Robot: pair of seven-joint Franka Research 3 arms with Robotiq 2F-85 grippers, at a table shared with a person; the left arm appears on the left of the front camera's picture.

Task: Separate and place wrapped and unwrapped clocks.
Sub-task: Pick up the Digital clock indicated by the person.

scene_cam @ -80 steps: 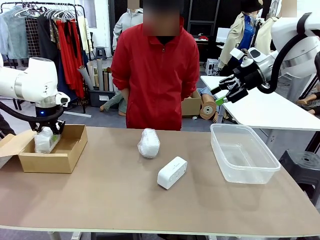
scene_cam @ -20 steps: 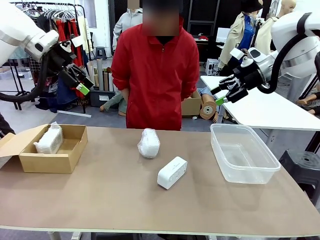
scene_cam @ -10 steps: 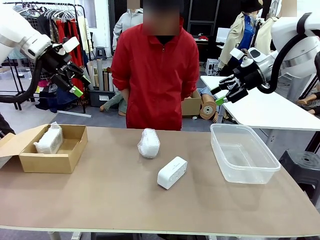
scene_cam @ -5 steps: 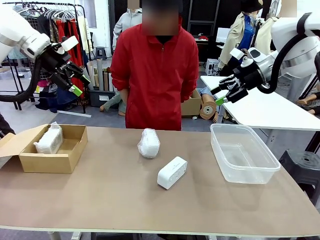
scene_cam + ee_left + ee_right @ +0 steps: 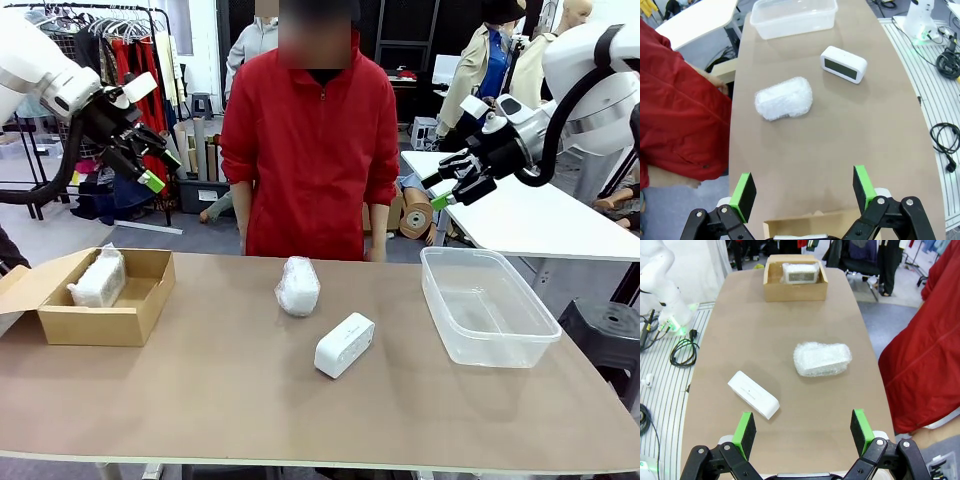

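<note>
One wrapped clock (image 5: 98,279) lies in the cardboard box (image 5: 135,312) at the table's left. A second wrapped clock (image 5: 297,286) (image 5: 784,98) (image 5: 822,359) rests on the table in front of the person. The unwrapped white clock (image 5: 344,345) (image 5: 843,64) (image 5: 753,394) lies nearer the front, right of centre. High above the box my left gripper (image 5: 150,168) (image 5: 803,187) hangs open and holds nothing. My right gripper (image 5: 448,185) (image 5: 802,426) is open too, raised beyond the table's far right.
A clear plastic tub (image 5: 487,305) (image 5: 794,18) stands empty at the table's right. The person in a red jacket (image 5: 310,140) stands at the far edge, arms down. A white side table (image 5: 540,220) is behind the right gripper.
My left arm has lifted away from the box, leaving a wrapped clock inside, then settled high at left. The person's arms have come down to their sides. The right arm has not moved.
</note>
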